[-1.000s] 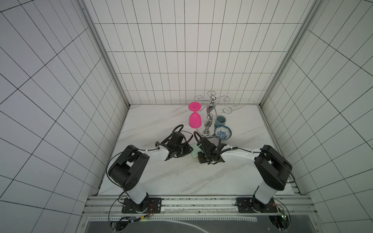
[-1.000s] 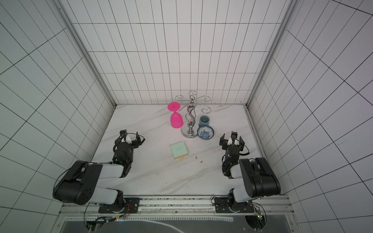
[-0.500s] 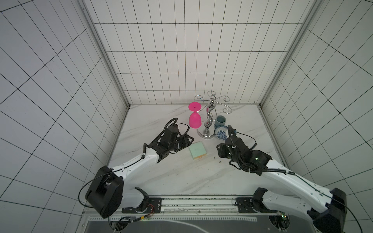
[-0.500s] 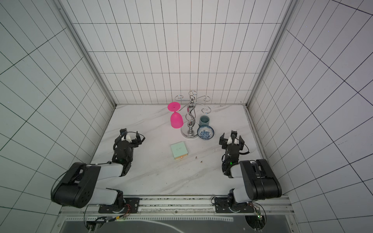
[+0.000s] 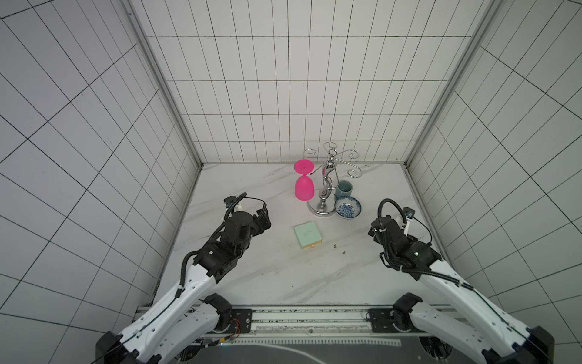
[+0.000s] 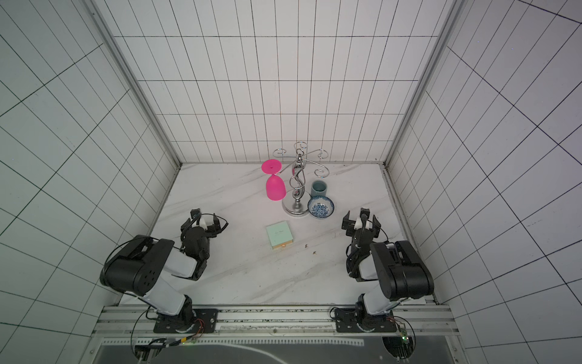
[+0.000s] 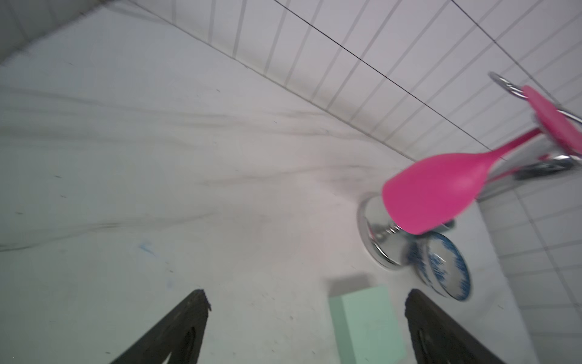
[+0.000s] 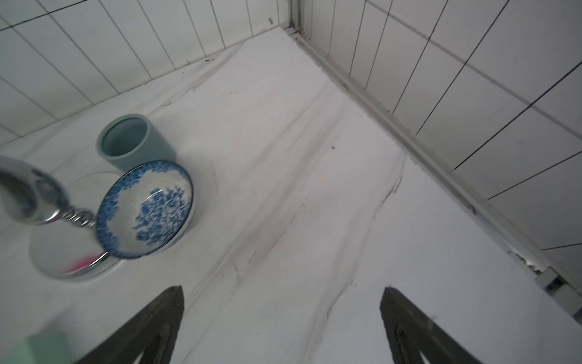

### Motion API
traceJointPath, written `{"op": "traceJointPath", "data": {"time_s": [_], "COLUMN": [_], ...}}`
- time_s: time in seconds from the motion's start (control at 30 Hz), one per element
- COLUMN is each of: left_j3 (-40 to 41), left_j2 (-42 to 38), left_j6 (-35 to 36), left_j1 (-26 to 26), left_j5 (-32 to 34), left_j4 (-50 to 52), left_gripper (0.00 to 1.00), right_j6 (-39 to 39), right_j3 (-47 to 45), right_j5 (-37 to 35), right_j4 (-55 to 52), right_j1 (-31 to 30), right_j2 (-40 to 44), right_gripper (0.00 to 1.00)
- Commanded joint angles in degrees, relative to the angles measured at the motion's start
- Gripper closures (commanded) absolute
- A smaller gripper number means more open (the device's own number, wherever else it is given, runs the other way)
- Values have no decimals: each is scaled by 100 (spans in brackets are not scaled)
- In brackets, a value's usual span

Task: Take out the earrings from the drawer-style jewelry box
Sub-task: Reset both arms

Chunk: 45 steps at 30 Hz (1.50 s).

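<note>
Earrings (image 5: 334, 245) lie as two dark specks on the marble table (image 5: 252, 277), outside the jewelry box (image 5: 307, 234) and near it at its 4 o'clock. The box sits mid-table where it was half a second ago, mint sleeve up, with only a thin tan drawer edge and tab showing. A second ago, in a top view, both grippers crowded over it; now the left arm (image 5: 195, 283) has drawn back to its 9 o'clock and the right arm (image 5: 447, 280) to its 3 o'clock. The left gripper (image 7: 306, 301) gapes wide, gripping nothing; the right gripper (image 8: 282, 291) likewise. A patterned bowl (image 5: 347, 206), a teal cup (image 5: 343, 189) and a chrome stand (image 5: 321, 208) with a hanging pink goblet (image 5: 304, 189) stand at the box's 12 to 2 o'clock.
</note>
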<state>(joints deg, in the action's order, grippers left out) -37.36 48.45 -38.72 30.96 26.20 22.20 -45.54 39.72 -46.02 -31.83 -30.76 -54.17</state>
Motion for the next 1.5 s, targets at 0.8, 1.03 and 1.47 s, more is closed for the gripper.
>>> {"op": "traceJointPath", "data": {"time_s": [0.8,1.03,1.47], "left_j3": [2844,1605,1725], "left_j2": [4136,4125,4125], "left_j6": [4001,3666,3731], "left_j1": [-2129,-2381,-2349], "left_j5": [-90,-152,-159], "left_j4": [-10137,-7670,-7907], "left_gripper": [2,2,2], "right_j6": [4907,4622,4484], "right_j3": [-3368,-2839,-2711], "right_j5": [2863,2569,2750], "right_j4": [12328,11171,10839], "right_j1": [2642,2708,2881], "right_j2": [-3581,-3514,-3468], "right_gripper": [1,1,1]}}
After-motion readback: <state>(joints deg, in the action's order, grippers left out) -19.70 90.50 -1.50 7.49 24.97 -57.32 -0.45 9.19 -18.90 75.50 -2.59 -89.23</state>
